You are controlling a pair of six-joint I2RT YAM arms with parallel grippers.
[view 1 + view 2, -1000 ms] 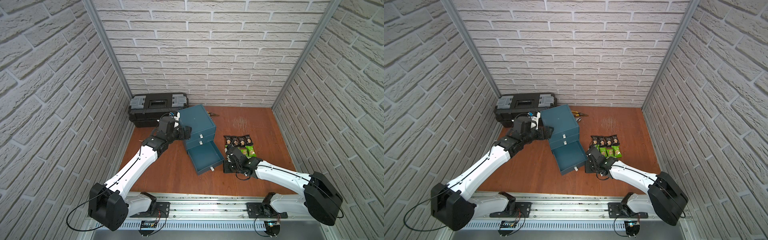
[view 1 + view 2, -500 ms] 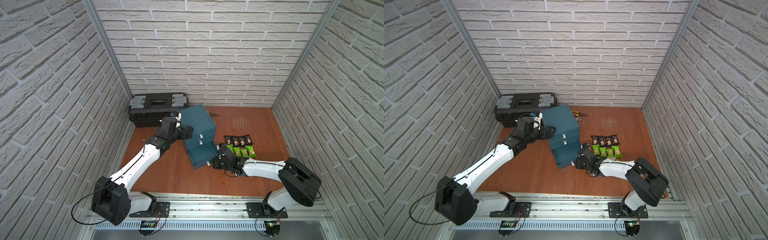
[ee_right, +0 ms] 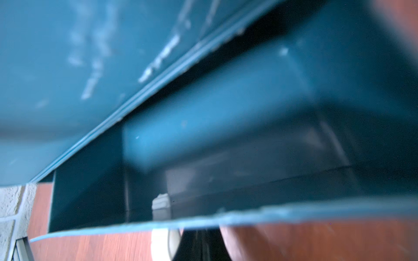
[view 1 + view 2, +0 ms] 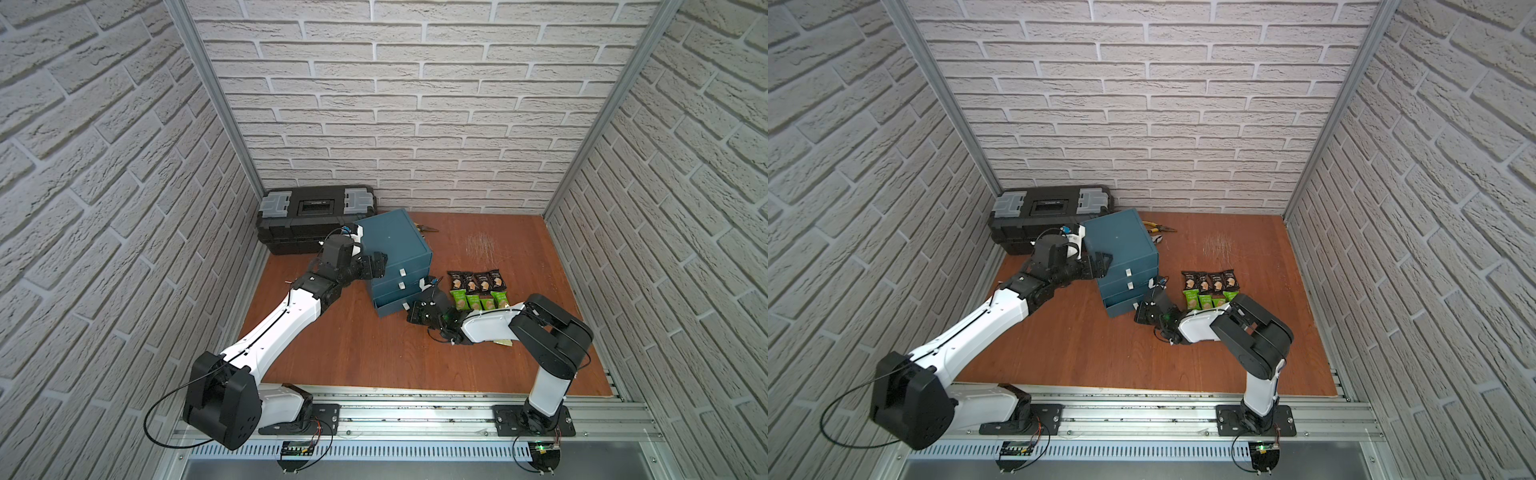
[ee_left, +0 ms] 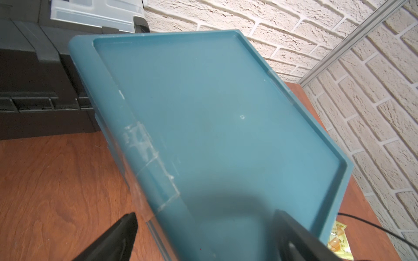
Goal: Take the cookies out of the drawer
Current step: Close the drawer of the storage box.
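The cookies (image 4: 478, 286) lie in two rows on the table, black packets behind green ones, right of the blue cabinet (image 4: 395, 241); both top views show them (image 4: 1210, 286). A cream-yellow packet (image 5: 339, 241) peeks out beside the cabinet in the left wrist view. The bottom drawer (image 4: 388, 308) sticks out only a little, and what shows of its inside (image 3: 226, 180) holds no packets. My right gripper (image 4: 412, 309) is shut, its tips (image 3: 199, 244) against the drawer's front beside the white handle (image 3: 161, 239). My left gripper (image 5: 203, 244) stands open, straddling the cabinet's top left edge (image 4: 376, 266).
A black toolbox (image 4: 316, 216) sits against the back wall, left of the cabinet. Pliers (image 4: 1158, 227) lie behind the cabinet. Brick walls close in three sides, and a metal rail (image 4: 415, 415) runs along the table's front edge.
The bottom drawer, pulled far out a second ago, has slid almost fully in. My right gripper moved with it toward the cabinet. The left arm hardly shifted.
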